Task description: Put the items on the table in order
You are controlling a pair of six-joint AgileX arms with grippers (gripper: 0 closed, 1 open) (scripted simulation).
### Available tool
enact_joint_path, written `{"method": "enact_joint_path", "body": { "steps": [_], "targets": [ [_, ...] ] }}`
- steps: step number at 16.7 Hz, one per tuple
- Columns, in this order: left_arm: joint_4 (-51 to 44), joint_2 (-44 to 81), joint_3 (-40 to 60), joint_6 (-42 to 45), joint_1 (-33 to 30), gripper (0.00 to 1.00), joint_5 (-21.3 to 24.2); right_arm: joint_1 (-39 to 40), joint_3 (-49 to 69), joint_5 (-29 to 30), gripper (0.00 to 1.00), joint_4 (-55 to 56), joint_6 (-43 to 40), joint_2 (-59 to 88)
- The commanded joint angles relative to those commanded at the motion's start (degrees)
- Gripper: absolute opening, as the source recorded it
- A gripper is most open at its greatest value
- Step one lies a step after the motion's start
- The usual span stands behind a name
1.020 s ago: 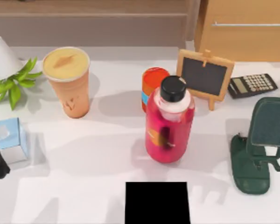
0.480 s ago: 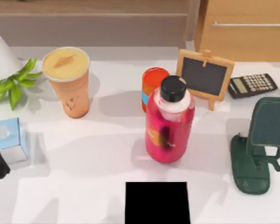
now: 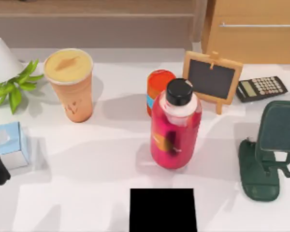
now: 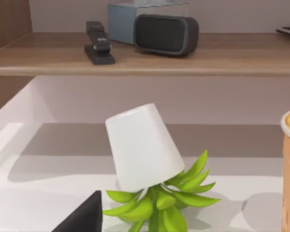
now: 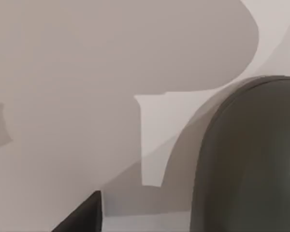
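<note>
Risk first: crowded table (image 3: 111, 159), tall things that tip easily. Landmark is the red bottle (image 3: 175, 125), standing upright mid-table.

Cup (image 3: 70, 84) stands upright well to the left of the bottle and farther back. Tissue box (image 3: 12, 144) sits far left of the bottle, at the table's left edge, with a black shape touching or just beside it. I take that for the left arm. Left gripper (image 4: 84, 217) looks toward a tipped white pot with a plant (image 4: 150, 164), which lies left of the cup. Whether it is released or clenched, cannot tell.

Right gripper (image 5: 84, 212) hangs low by the green stand (image 3: 268, 154), which is right of the bottle. Its state, cannot tell either.

Likely failures, my judgement:
- a left arm sweep shoves the tissue box off the edge, since it sits so close;
- a reach for the cup clips the plant or tips the cup, which is tall with a narrow base;
- the right arm knocks the stand when it moves off;
- any pass across the middle topples the bottle into the orange can (image 3: 159, 89) just behind it.
</note>
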Motion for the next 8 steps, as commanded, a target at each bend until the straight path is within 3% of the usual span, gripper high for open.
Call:
{"method": "enact_joint_path", "body": {
  "steps": [8],
  "targets": [
    [0.0, 0.0, 0.0, 0.0, 0.0, 1.00, 0.0, 0.0, 0.0, 0.0, 0.25, 0.0, 0.0, 0.0]
  ]
}}
